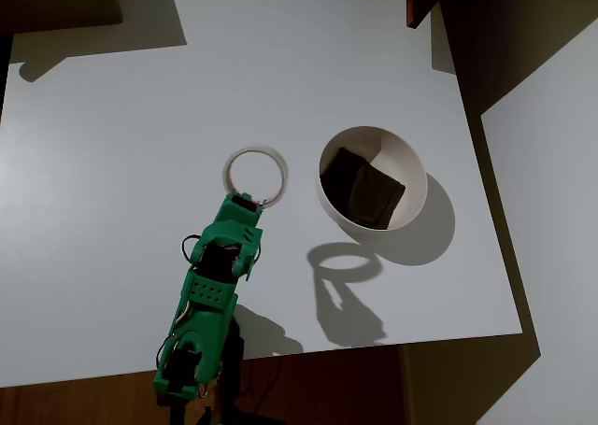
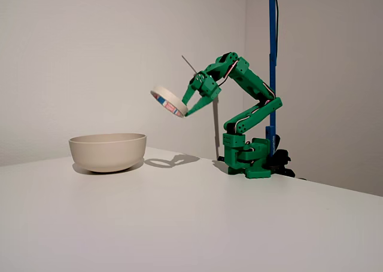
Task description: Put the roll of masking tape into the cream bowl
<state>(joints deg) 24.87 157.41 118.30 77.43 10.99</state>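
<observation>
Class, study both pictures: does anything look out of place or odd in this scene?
Only one thing: the cream bowl already holds two dark brown square pieces, odd for a bowl meant for tape. The roll of masking tape hangs tilted in the gripper, above the table, which is expected mid-carry.

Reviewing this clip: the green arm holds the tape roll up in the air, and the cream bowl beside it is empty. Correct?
Not quite: the cream bowl is not empty. The overhead view shows dark brown square pieces inside it. The rest stands: the gripper holds the tape roll aloft.
</observation>
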